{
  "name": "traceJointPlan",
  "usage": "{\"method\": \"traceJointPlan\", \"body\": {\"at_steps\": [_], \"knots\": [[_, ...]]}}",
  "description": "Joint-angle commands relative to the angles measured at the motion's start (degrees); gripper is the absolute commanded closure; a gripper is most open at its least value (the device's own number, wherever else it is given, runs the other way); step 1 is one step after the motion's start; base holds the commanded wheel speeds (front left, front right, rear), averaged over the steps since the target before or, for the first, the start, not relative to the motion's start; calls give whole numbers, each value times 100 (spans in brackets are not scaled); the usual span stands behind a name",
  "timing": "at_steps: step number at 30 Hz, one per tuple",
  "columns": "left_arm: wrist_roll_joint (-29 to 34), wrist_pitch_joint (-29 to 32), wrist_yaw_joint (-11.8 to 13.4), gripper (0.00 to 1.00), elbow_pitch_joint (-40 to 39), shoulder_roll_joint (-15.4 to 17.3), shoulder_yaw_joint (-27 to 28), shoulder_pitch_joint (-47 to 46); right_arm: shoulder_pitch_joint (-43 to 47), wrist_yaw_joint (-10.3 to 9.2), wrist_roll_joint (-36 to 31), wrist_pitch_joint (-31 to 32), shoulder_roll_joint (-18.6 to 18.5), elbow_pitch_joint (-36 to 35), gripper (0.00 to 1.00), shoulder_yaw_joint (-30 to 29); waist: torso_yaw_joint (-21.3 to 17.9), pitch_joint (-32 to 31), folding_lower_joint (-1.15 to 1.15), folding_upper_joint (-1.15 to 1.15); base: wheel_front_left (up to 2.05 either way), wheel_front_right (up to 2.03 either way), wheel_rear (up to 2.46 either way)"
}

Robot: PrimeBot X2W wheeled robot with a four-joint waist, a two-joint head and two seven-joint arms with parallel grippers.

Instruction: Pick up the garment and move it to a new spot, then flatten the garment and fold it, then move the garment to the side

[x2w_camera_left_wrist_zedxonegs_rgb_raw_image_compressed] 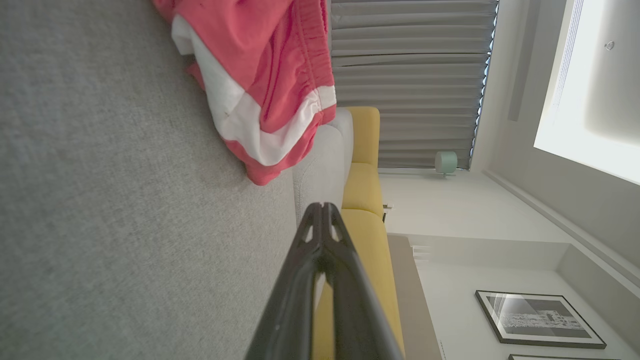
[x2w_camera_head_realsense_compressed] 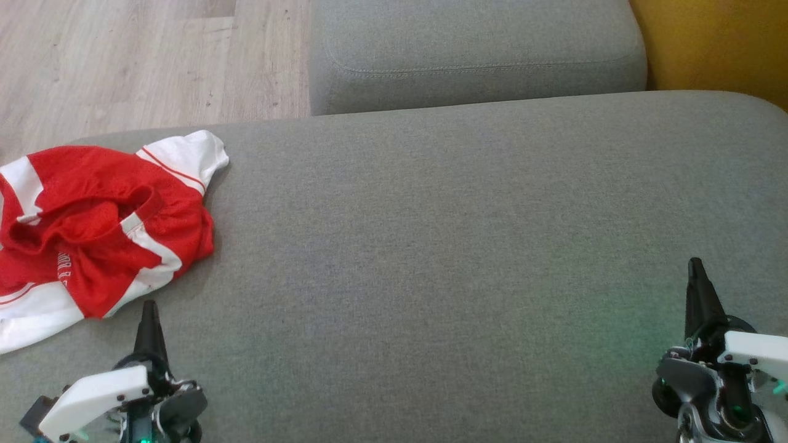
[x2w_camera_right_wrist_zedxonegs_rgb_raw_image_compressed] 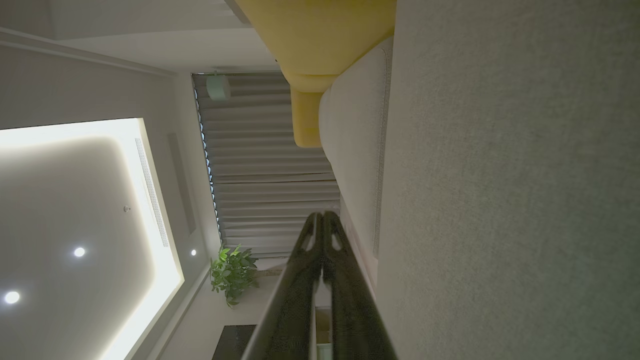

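The crumpled red and white garment [x2w_camera_head_realsense_compressed: 104, 234] lies on the grey cushion [x2w_camera_head_realsense_compressed: 431, 246], just ahead of the left gripper [x2w_camera_head_realsense_compressed: 149, 307] and slightly to its left, not touching it. It is well apart from the right gripper [x2w_camera_head_realsense_compressed: 696, 266], far to that gripper's left. Both grippers are clenched, fingers pressed together and holding nothing.

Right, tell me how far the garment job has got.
Nothing looks done: the garment lies crumpled at the left edge of the grey cushion. Nothing is in hand: left pincer and right pincer are shut, empty. Remaining: pick up, move, flatten, fold, set aside.
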Motion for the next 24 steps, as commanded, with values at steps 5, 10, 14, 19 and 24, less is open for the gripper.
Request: {"method": "traceJointPlan", "body": {"at_steps": [5, 10, 14, 19, 24], "knots": [[51, 22, -39, 100, -163, 27, 200, -286, -273, -4, -8, 32, -29, -210, 100, 122, 0, 0, 0, 0, 0, 0, 0], [51, 22, -39, 100, -163, 27, 200, -286, -273, -4, -8, 32, -29, -210, 100, 122, 0, 0, 0, 0, 0, 0, 0], [51, 22, -39, 100, -163, 27, 200, -286, -273, -4, -8, 32, -29, -210, 100, 122, 0, 0, 0, 0, 0, 0, 0], [51, 22, -39, 100, -163, 27, 200, -286, -273, -4, -8, 32, -29, -210, 100, 122, 0, 0, 0, 0, 0, 0, 0], [51, 22, -39, 100, -163, 27, 200, -286, -273, -4, -8, 32, -29, -210, 100, 122, 0, 0, 0, 0, 0, 0, 0]]}}
